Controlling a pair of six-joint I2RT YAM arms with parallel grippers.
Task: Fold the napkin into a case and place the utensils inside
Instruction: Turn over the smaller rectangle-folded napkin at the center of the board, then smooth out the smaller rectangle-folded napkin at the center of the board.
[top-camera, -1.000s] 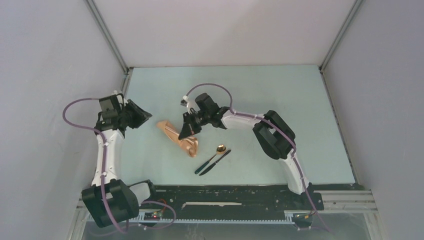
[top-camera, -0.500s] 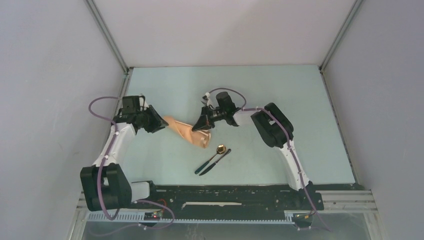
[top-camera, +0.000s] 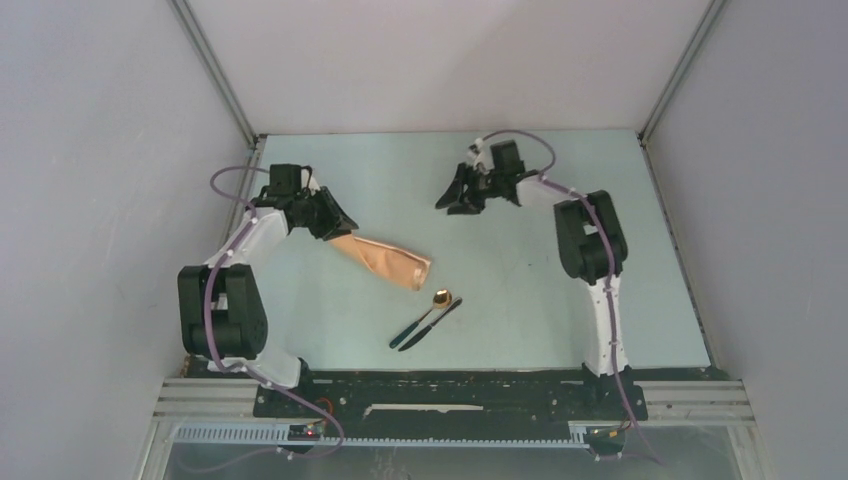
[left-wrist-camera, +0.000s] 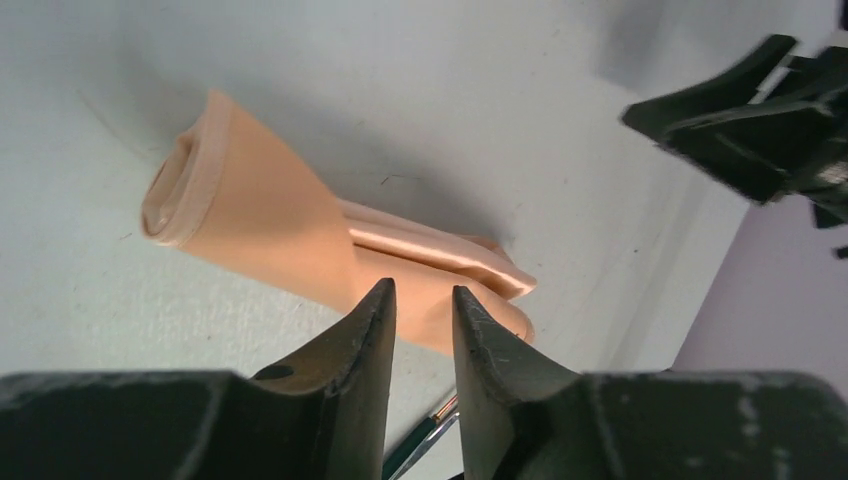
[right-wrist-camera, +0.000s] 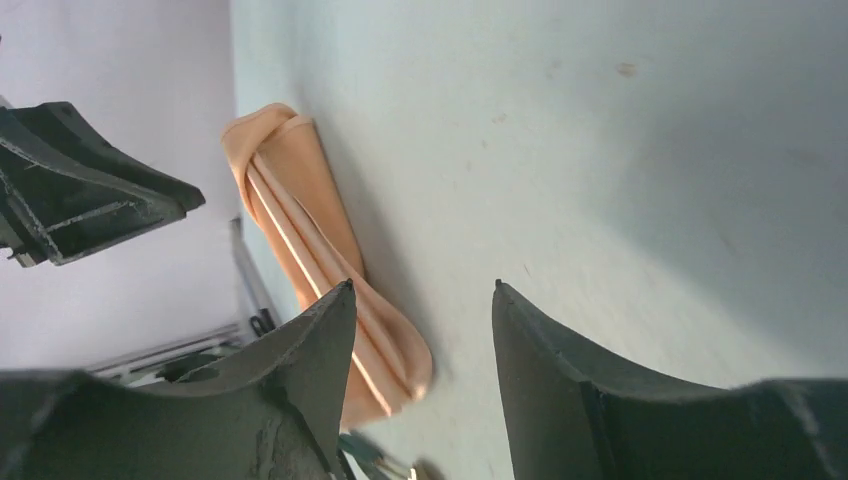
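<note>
Toward the left of the bench (top-camera: 520, 260), the left end effector (top-camera: 340, 226) hovers above one end of the bunched napkin (top-camera: 385, 262) with narrow, empty jaws, while the right end effector (top-camera: 450, 200) hangs wide and empty, and a one-sided pull may drag the cloth twisted onto the nearby utensils (top-camera: 425, 322).

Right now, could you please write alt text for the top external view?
A rolled-up peach napkin lies on the pale table, one end beneath the empty left gripper; the right gripper hovers open farther back, holding nothing. A gold-bowled spoon and a dark knife lie side by side nearer the arm bases.
</note>
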